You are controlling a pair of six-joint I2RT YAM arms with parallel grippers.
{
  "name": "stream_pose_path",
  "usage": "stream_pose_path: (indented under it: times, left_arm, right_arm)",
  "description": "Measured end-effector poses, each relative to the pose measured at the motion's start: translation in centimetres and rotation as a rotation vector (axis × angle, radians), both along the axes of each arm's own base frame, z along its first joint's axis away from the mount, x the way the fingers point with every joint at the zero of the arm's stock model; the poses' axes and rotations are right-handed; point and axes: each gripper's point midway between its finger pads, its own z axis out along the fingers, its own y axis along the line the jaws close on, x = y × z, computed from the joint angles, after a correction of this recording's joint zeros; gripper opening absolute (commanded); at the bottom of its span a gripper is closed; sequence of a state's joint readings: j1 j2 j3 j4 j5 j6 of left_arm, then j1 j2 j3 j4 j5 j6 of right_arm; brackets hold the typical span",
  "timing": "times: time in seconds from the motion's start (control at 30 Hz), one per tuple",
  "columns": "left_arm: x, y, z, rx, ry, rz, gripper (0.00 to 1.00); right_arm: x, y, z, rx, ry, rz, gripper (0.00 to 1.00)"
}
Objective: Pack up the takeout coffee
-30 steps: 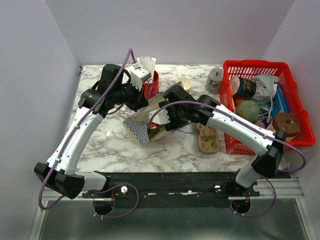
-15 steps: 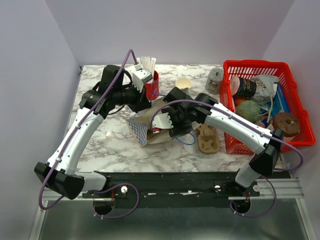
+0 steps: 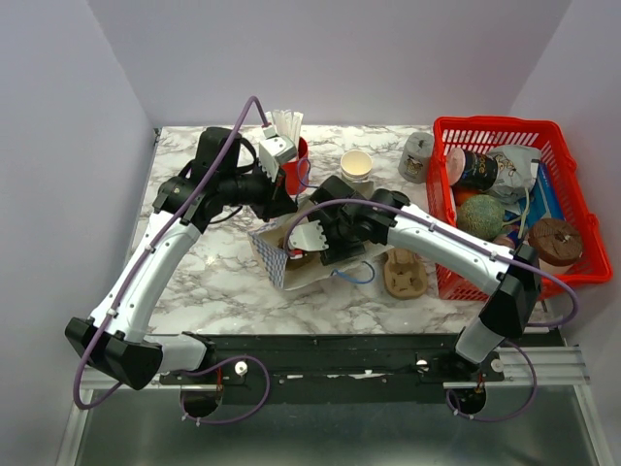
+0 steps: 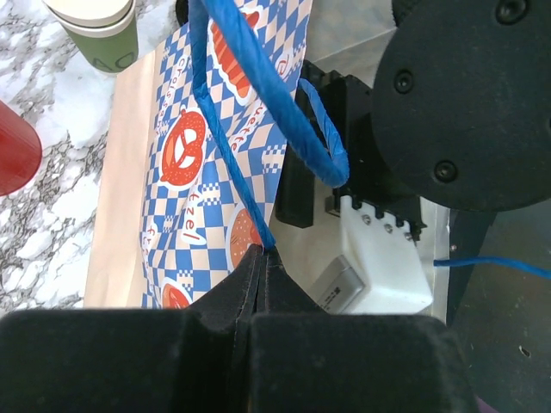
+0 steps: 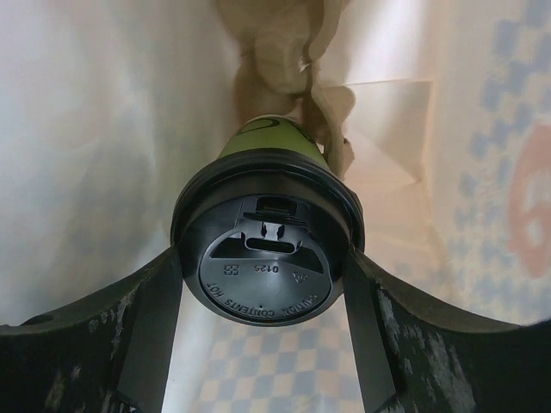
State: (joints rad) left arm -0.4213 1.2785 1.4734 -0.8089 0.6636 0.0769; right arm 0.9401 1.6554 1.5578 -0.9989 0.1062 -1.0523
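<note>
The takeout coffee [image 5: 275, 139], green-sided and capped with its black lid [image 5: 258, 280], is found inside the paper bag [image 4: 194, 163], near the centre of the top view. It is grasped at the lid's rim by the right gripper [image 5: 265, 258]. The bag's edge, at the blue handle [image 4: 258, 73], is pinched by the clenched left gripper [image 4: 258, 271]. Under the bag, the marbled surface [image 3: 209, 282] is seen.

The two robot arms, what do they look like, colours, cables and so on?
The left arm and the right arm have the same look: curved white shells linked by black joints. A purple cable loops along each one. In the right wrist view the fingers are broad, black and scuffed grey.
</note>
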Motion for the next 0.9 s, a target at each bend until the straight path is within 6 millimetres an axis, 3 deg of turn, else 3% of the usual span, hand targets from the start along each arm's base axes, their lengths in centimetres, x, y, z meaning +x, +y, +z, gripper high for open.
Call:
stream_pose_path:
  times: [0.43,0.8,0.9]
  left_arm:
    - [0.2,0.0,-0.3,0.014,-0.022,-0.020,0.00]
    - [0.7,-0.1,-1.1,0.035,-0.030,-0.036,0.00]
    - [0.7,-0.1,-1.1,0.037,-0.030,-0.037,0.08]
  right_arm:
    - [2.9,1.7,0.7,0.091,-0.100,0.005,0.01]
    - [4.3,0.9,0.1,0.080,-0.102,0.010,0.01]
    - [4.5,1.0,0.0,0.085,-0.094,0.030,0.01]
